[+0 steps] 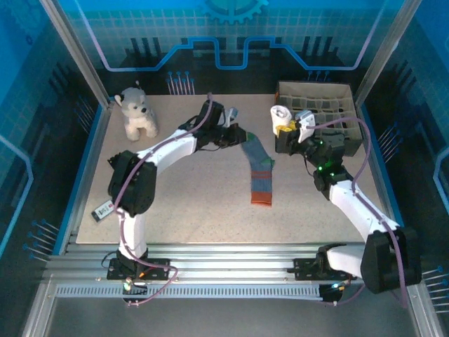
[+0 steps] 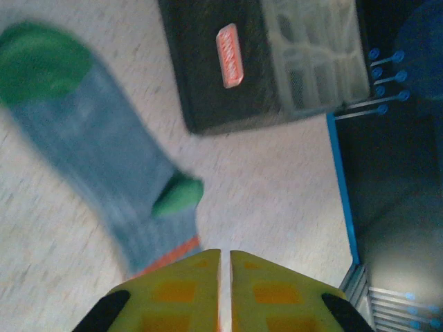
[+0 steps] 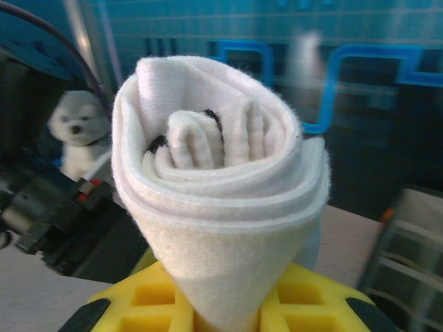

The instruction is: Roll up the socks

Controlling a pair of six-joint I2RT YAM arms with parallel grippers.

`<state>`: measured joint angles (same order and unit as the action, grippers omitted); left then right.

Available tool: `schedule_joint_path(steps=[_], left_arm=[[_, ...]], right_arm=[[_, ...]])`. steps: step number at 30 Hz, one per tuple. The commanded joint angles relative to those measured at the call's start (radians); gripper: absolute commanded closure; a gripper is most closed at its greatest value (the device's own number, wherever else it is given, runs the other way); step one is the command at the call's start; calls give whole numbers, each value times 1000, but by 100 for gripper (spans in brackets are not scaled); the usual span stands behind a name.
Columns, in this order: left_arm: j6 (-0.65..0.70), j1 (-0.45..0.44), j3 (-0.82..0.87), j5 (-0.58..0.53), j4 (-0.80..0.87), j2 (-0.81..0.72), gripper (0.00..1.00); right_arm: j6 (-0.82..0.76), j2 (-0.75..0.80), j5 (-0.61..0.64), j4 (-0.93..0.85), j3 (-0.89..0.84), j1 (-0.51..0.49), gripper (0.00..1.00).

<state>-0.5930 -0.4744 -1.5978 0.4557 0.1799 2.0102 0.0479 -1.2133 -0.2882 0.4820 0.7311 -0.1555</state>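
Note:
One of the socks is white and rolled into a tight cylinder with a dark stripe showing in its core. My right gripper is shut on its lower end and holds it upright above the table. From above, the roll and right gripper overlap the bin's left edge. The teal-green sock lies flat and unrolled mid-table, orange cuff toward the arms. My left gripper hovers by its toe end. In the blurred left wrist view that sock lies up-left of my left gripper, whose jaws are nearly together with nothing between them.
A black compartment bin stands at the back right, its side bearing an orange label. A white-grey plush dog sits at the back left. A small tag-like item lies by the table's left edge.

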Motion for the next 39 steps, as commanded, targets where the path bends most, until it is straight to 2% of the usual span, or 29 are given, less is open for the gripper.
schedule_joint_path(steps=[1, 4, 10, 13, 20, 26, 31, 35, 39], left_arm=[[62, -39, -206, -45, 96, 108, 84], [66, -65, -418, -95, 184, 232, 77], [19, -106, -849, -95, 294, 521, 74], [-29, -117, -976, -87, 285, 624, 74], [-94, -137, -975, -81, 203, 698, 74], [-104, -135, -959, -83, 198, 722, 74], [-80, -130, -930, -97, 270, 703, 90], [-54, -127, -790, -142, 241, 610, 97], [-28, -131, -740, -189, 286, 549, 100]], right_arm=[[-61, -63, 132, 101, 27, 26, 96], [-40, -135, 220, 151, 44, 57, 96], [-43, -280, 295, 159, 123, 92, 96], [-13, -348, 303, 150, 173, 106, 96], [116, -529, 219, 229, 269, 145, 96], [184, -642, 183, 177, 375, 154, 96], [211, -669, 144, 118, 414, 155, 96], [217, -647, 105, 118, 383, 155, 96], [221, -611, 90, 116, 328, 149, 96]])
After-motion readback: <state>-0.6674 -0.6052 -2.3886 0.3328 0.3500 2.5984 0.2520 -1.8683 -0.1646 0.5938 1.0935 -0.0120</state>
